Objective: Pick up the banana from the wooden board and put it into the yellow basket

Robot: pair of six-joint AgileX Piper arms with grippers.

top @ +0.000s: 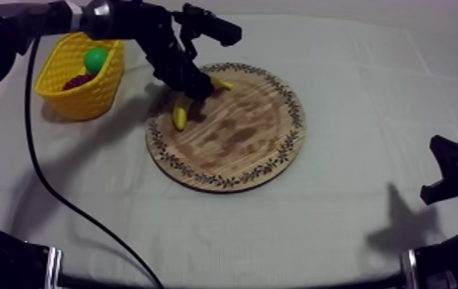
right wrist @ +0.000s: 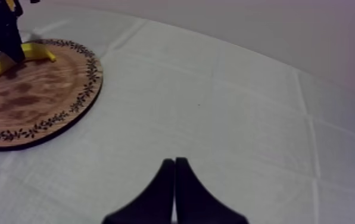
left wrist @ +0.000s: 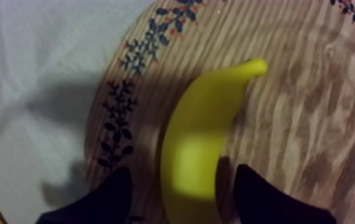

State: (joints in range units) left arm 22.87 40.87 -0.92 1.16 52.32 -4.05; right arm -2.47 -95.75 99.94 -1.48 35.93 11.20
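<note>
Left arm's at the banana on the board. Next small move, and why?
Probably close the left jaws on the banana. In the left wrist view they stand apart, one at each side of it with a small gap, so the banana lies ungripped on the wooden board. The lift toward the yellow basket would come after that.

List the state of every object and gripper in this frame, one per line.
wooden board: flat on the cloth, bearing the banana
banana: lying near the board's rim, not lifted
yellow basket: upright, a green fruit and a dark fruit inside
left gripper: open, fingers either side of the banana
right gripper: shut, over bare cloth
</note>
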